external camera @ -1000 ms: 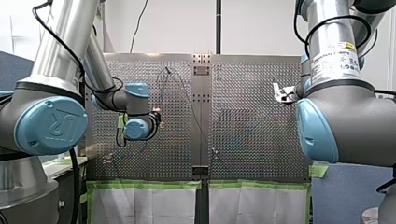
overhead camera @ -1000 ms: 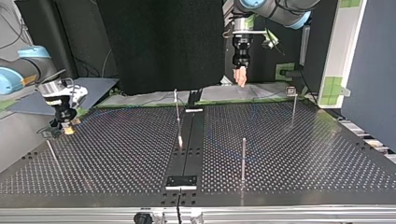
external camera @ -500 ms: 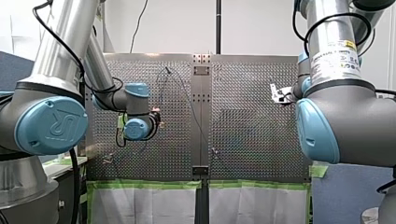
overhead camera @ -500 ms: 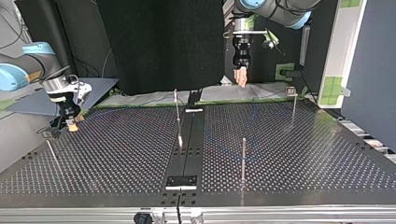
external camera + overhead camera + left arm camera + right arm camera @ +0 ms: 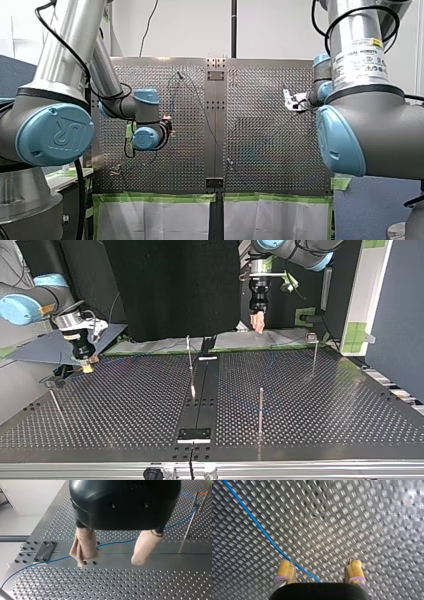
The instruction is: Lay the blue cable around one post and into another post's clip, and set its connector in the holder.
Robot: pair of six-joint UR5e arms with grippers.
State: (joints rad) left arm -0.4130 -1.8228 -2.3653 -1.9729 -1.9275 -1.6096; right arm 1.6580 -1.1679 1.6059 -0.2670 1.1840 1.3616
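The thin blue cable [image 5: 117,542] lies flat on the perforated table and runs under my left gripper [image 5: 108,562]. That gripper hangs well above the table, and its beige padded fingers [image 5: 83,547] are open and hold nothing. Ahead of it stands a slim post with a clip [image 5: 192,517], and the cable passes its foot. In the right wrist view the cable [image 5: 262,530] crosses the table and passes below my right gripper [image 5: 320,563]. Its yellow pads [image 5: 285,571] are open and empty. In the top view my right gripper [image 5: 89,367] is low over the table's left corner and my left gripper [image 5: 258,327] is high at the back.
Several thin posts stand on the table: one near the front [image 5: 260,410], one with a clip at the back right [image 5: 314,352], one at the left edge [image 5: 52,400]. A thin rod [image 5: 190,367] leans near the middle. A small plate [image 5: 195,434] sits on the centre strip.
My right arm has moved toward the table's middle: rightward in the top view, leftward in the front view. My left arm has stayed still. Both grippers have stayed open.
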